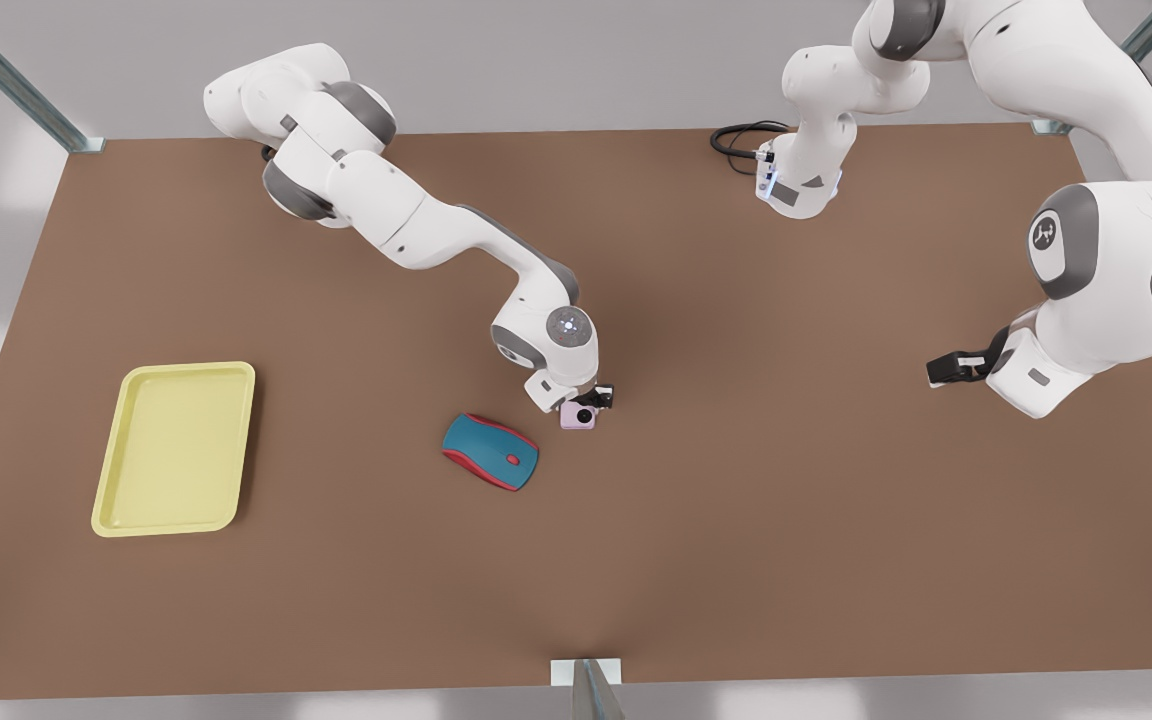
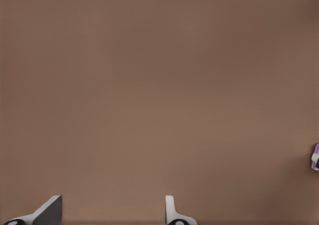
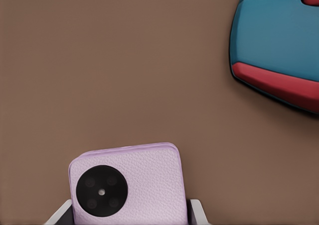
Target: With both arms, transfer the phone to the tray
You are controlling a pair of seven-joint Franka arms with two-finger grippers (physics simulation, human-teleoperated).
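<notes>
The broad brown table (image 1: 736, 520) carries everything, and the shallow pale yellow rectangular tray (image 1: 176, 448) with its raised rim lies far off toward the front view's left, well apart from the work. Nearer the middle sits the teal-blue computer mouse with red trim (image 1: 491, 451), and just beside it, toward the front view's right, the small pale pink flat phone (image 1: 578, 415) with its dark round lens rests on the table.

The right gripper (image 1: 596, 397), black and two-fingered, hangs directly over the phone; its wrist view shows the pink case (image 3: 130, 182) sitting between the two pale fingertips (image 3: 197, 212), which flank its sides. The jaws stand apart by about the phone's width; whether they already press on the case I cannot tell, and the phone appears to lie flat, not lifted.

To do this step well, I judge the fingers should close squarely on the phone's opposite edges, centred, before any lift, and the path toward the tray should clear the mouse close by.

The left gripper (image 1: 948, 368) waits well apart, toward the front view's right, above bare table, its fingers (image 2: 172, 210) spread and holding nothing.
</notes>
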